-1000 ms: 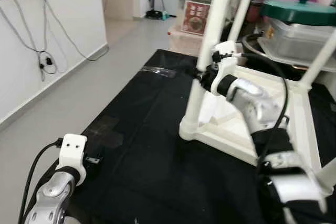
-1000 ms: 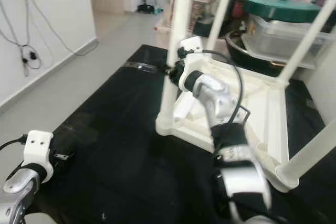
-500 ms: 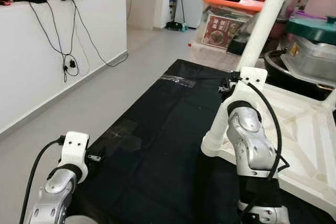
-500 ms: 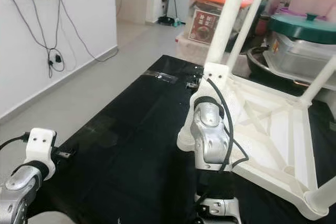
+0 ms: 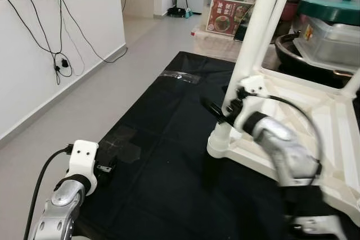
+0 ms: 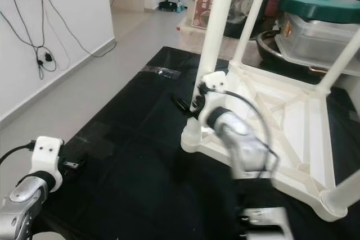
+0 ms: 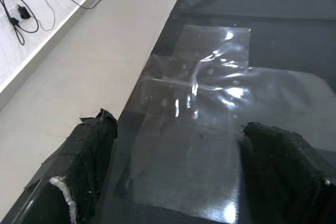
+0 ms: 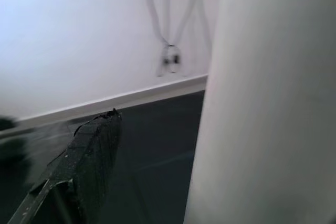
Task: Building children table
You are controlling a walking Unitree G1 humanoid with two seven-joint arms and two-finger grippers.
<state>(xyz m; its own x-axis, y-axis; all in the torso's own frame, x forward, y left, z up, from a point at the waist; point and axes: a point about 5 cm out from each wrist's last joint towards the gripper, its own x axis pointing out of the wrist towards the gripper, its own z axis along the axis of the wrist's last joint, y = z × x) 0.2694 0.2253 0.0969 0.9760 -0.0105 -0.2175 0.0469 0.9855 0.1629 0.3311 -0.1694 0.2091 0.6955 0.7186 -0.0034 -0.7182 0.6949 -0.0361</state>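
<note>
A white children's table (image 5: 332,117) lies upside down on a black mat (image 5: 169,155), its legs pointing up. My right gripper (image 5: 216,111) is at the lower part of the near-left leg (image 5: 254,32), just above the leg's socket. One black finger (image 8: 86,166) stands well away from the leg (image 8: 268,103); the leg hides the other finger. The gripper looks open. My left gripper (image 7: 184,171) hangs open low at the mat's near-left edge, over a patch of clear tape (image 7: 205,108), holding nothing.
Grey floor (image 5: 84,105) and a white wall with hanging cables (image 5: 62,60) lie to the left of the mat. Behind the table stand storage boxes (image 5: 228,12), a dark pan (image 5: 292,49) and a green-lidded container (image 5: 329,18).
The head camera shifted. My right gripper moved a little lower, and one finger now pokes out to the left of the leg. The left arm stayed put.
</note>
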